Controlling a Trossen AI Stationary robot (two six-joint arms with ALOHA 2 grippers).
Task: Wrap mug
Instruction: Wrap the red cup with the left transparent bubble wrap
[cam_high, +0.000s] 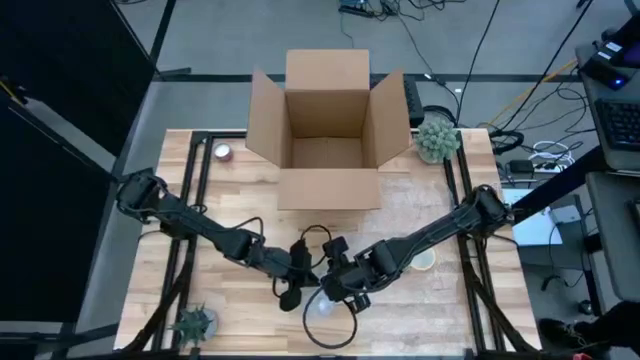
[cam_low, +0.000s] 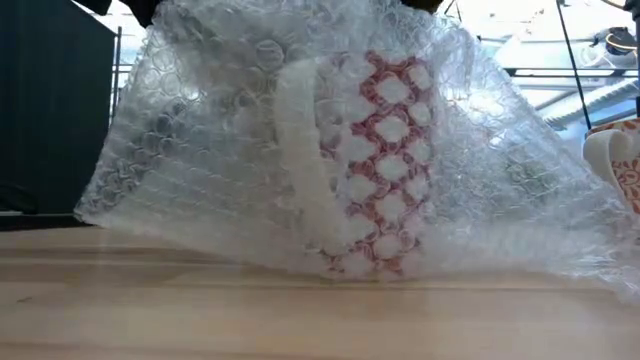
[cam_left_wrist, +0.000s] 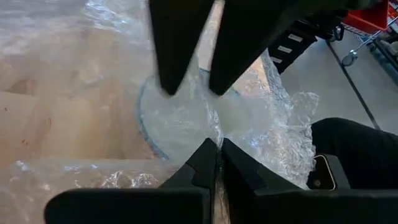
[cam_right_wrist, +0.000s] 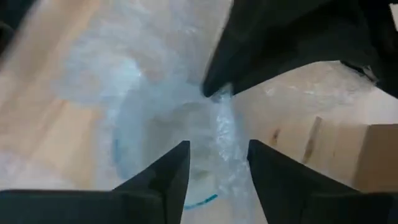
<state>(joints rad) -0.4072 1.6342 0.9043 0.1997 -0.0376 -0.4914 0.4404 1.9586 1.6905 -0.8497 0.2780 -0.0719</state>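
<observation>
A mug (cam_low: 375, 165) with a red-and-white pattern and a white handle (cam_low: 300, 150) stands upright on the wooden table (cam_low: 300, 320), draped all over with clear bubble wrap (cam_low: 180, 150). In the high view it shows as a pale patch (cam_high: 322, 308) near the table's front edge, under both grippers. My left gripper (cam_left_wrist: 219, 149) is shut on the wrap above the mug's rim (cam_left_wrist: 146, 118). My right gripper (cam_right_wrist: 217, 163) is open, its fingers on either side of a raised ridge of wrap (cam_right_wrist: 224, 130) over the mug's mouth; whether they touch it I cannot tell. My left gripper pinches a gathered ridge of the bubble wrap (cam_left_wrist: 216, 127) between its two fingertips, over the mug's mouth. The fingers come from above, slanting down from the table's left. The wrap rises to the pinch and falls loosely around the mug onto the table.
An open cardboard box (cam_high: 325, 130) stands at the far middle of the table. A potted plant (cam_high: 437, 138) is at the far right and a small one (cam_high: 193, 322) at the near left. A second patterned mug (cam_low: 625, 165) stands to the right, and a small round thing (cam_high: 223, 152) far left.
</observation>
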